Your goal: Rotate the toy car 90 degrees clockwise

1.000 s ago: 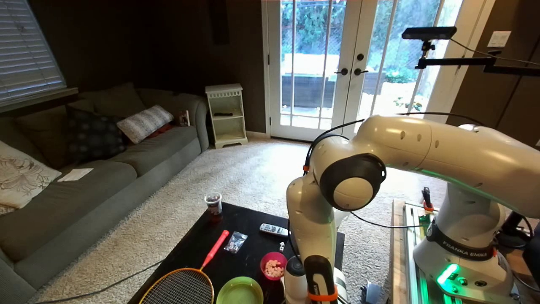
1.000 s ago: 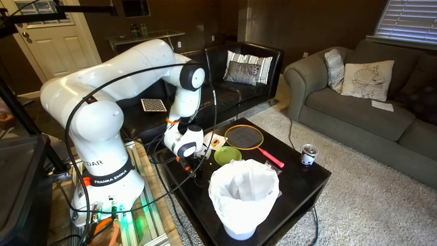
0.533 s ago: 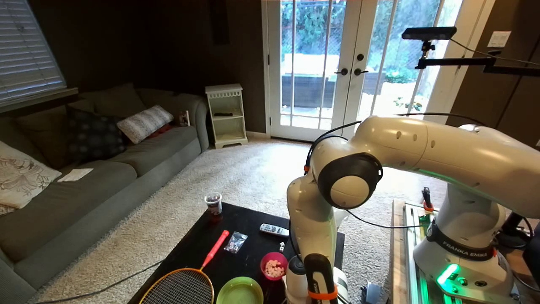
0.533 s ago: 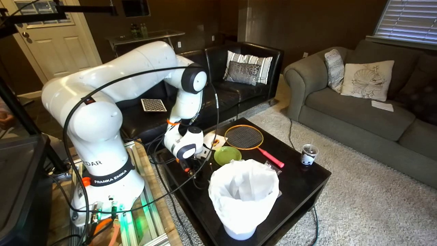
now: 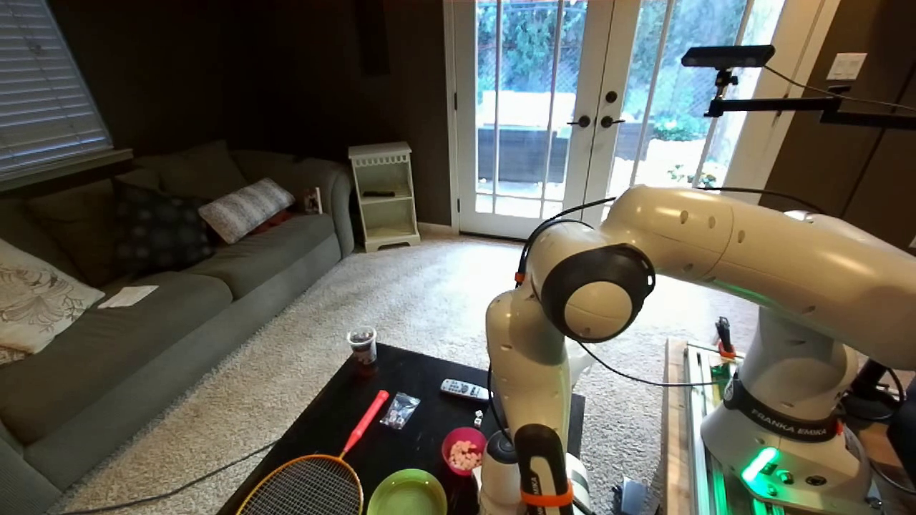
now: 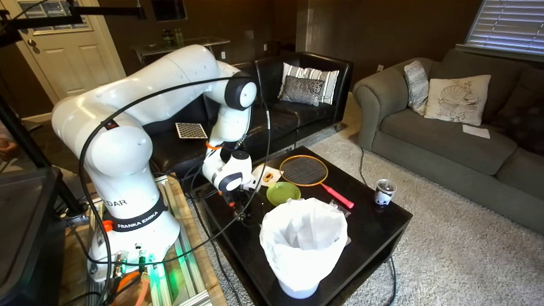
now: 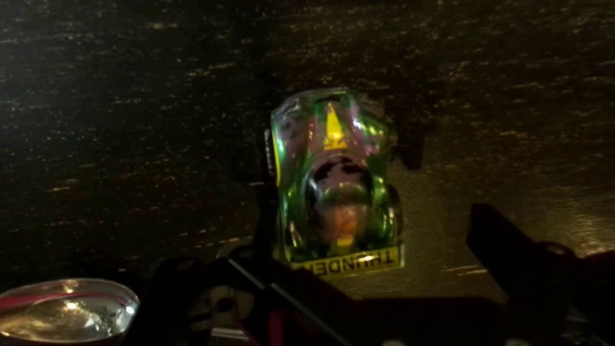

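Brown-walled, carpeted living room, with a low black coffee table [image 6: 369,233] beside my robot base [image 6: 131,238]. Left to right in an exterior view: my white arm [image 6: 127,102] bends over so the wrist aims down at the tabletop; next come a printed napkin [image 6: 268,175], a green plate [image 6: 283,194], a white-lined bin [image 6: 299,263], its liner folded over the rim, probably so it cannot slip inside, a badminton racket [image 6: 304,171] lying flat, and a clear plastic cup [image 6: 385,192] near the corner.

My wrist view, left to right: a shiny object [image 7: 67,312] too dim to name; one black finger [image 7: 250,269]; just beside it, contact unclear, the green toy car [image 7: 336,182], roof up on the table, nose toward the top, yellow THUNDER strip nearest me; then the other black finger [image 7: 497,235], apart from the car.

So my gripper [image 7: 367,226] is spread wide, clamped on nothing, placed, I judge, so both fingers can close on the car's sides and a wrist twist can turn it clockwise. Because it sits off-centre, closing may nudge it sideways first. How much turning remains, I cannot tell.
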Robot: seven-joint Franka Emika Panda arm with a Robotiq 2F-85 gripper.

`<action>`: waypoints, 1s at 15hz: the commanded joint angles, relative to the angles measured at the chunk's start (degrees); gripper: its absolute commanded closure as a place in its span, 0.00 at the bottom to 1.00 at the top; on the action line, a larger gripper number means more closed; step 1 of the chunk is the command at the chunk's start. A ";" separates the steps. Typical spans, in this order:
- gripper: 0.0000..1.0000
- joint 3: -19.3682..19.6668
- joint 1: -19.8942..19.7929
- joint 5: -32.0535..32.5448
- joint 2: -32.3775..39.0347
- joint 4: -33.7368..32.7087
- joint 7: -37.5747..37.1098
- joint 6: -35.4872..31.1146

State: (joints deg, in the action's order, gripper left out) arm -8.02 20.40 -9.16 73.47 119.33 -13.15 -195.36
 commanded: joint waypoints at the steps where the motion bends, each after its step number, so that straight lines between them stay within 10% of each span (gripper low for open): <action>1: 0.00 -0.26 1.33 -2.49 -8.47 7.83 -0.16 1.11; 15: 0.00 -0.69 1.70 -1.14 -22.56 17.31 0.16 7.19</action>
State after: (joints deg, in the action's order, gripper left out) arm -8.68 22.15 -10.16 50.91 136.69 -13.15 -188.24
